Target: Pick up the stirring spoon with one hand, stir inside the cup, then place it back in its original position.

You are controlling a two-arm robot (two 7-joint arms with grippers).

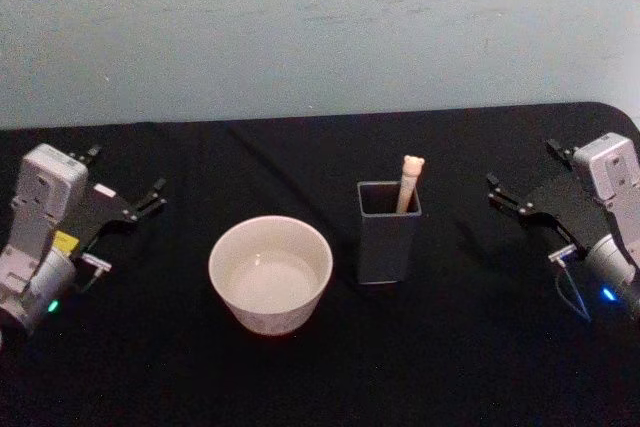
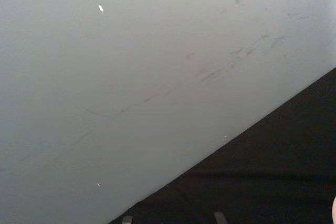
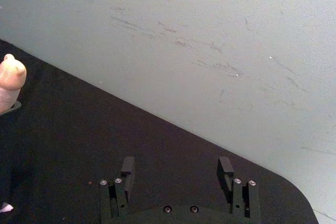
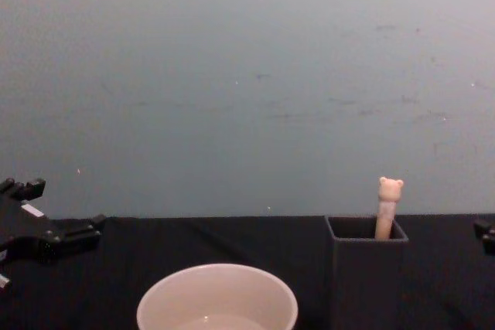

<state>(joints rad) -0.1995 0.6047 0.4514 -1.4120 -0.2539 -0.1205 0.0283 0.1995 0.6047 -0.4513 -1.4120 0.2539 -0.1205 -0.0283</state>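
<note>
The right gripper (image 1: 523,165) hangs spread and empty; off its inner side the stirring spoon (image 1: 408,184) stands in the dark holder (image 1: 388,242). Beyond sits the cup (image 1: 270,272), then the left gripper (image 1: 125,172), seemingly spread too.

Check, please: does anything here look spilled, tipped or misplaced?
Nothing stands out. The stirring spoon stands in the dark square holder, the cup upright beside it; left tool and right tool are open at the sides.

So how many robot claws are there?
2. The left gripper is open at the left side of the table, and the right gripper is open at its right side.
</note>
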